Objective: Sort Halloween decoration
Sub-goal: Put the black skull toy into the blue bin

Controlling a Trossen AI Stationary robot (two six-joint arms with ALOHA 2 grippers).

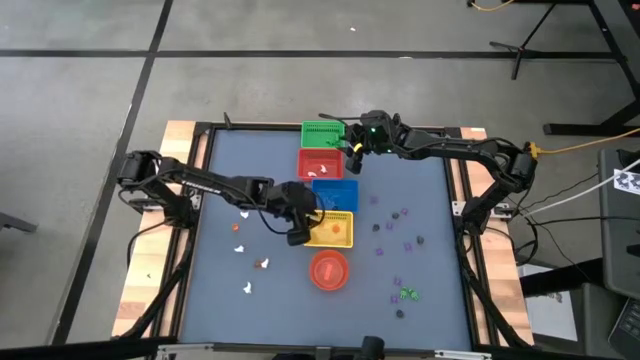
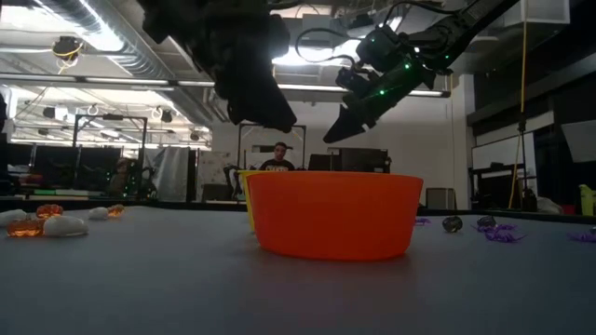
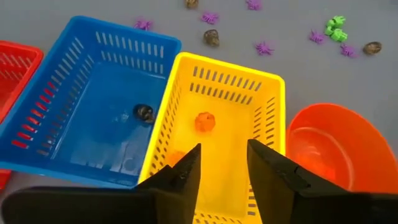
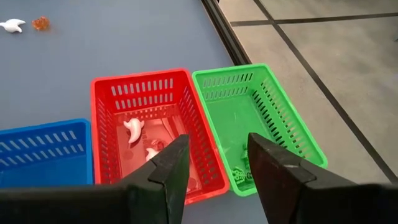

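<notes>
**A:** While your left gripper [image 3: 222, 163] hangs over the near end of the yellow basket [image 3: 273, 84], look at its fingers: they stand partly open with nothing between them. An orange trinket [image 3: 205, 121] lies on the basket floor just ahead of the tips.

**B:** So where do I send it?

**A:** My guess is back out to the unsorted white and orange pieces [image 1: 243, 250] on the bare table [image 1: 430, 200], on the side of that gripper away from the baskets. Your left arm is clearly the nearer one. They are too small to read a long axis.

**B:** And the right?

**A:** Your right gripper [image 4: 216, 163] hovers above the wall between the red basket [image 4: 102, 87] and the green basket [image 4: 298, 124], fingers parted and empty. The purple trinkets [image 1: 400, 228] and a green one [image 1: 408, 294] lie well behind it, nearer that arm.
</notes>
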